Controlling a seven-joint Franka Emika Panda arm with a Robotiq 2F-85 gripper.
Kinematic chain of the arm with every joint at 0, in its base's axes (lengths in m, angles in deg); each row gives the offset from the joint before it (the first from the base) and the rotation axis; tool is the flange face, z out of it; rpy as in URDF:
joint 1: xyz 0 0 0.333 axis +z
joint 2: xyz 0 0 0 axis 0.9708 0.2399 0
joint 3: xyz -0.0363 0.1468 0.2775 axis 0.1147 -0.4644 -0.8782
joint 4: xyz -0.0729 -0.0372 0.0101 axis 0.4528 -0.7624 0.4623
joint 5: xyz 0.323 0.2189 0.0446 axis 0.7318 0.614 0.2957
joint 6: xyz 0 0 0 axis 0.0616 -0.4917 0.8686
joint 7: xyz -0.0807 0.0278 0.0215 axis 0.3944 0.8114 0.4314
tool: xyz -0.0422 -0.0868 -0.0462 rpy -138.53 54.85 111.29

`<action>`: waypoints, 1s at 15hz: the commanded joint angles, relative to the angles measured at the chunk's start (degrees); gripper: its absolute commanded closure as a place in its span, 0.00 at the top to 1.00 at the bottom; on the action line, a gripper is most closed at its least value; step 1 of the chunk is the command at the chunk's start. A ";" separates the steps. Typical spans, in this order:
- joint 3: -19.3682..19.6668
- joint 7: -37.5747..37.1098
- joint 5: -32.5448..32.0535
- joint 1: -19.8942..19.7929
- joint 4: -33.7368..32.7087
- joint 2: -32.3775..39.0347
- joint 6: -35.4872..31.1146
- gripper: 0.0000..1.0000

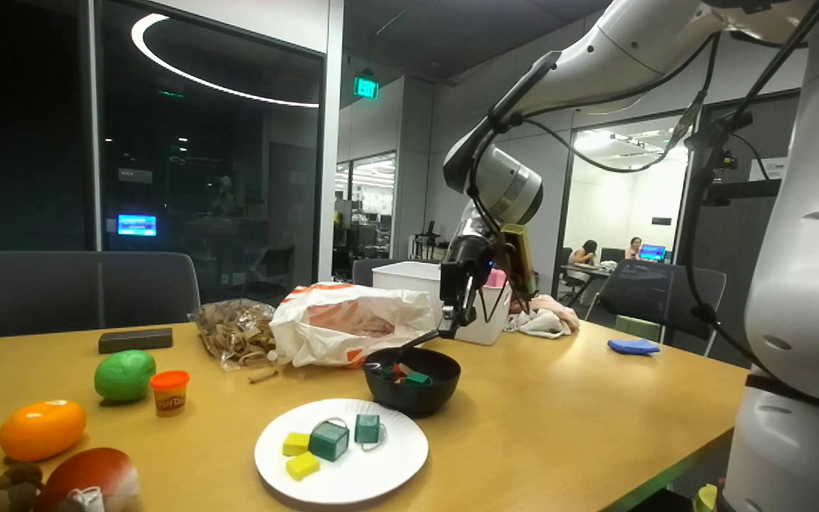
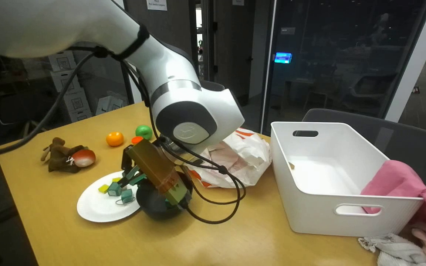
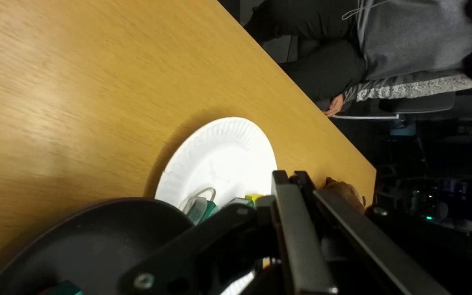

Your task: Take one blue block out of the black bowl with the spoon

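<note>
End effector (image 1: 448, 328) grips spoon (image 1: 419, 340), long axis diag., low end pointing into blk bowl (image 1: 415, 398).

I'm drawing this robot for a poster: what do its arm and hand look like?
The arm is mostly white and rounded, with a dark grey cap around a pale, faintly marked disc, and a silvery band. Tied black cables run along it. The hand is black with long, straight grey fingers; a yellow-brown box is mounted beside it.

Black bowl (image 1: 415, 400): round, upright; blue-green block (image 1: 418, 379) lies inside; spoon (image 1: 420, 339), dark-handled, slants down into the bowl, head indistinct
</note>
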 commanded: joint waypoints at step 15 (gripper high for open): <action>0.98 -14.68 -6.70 1.01 4.48 -9.39 -18.16 0.09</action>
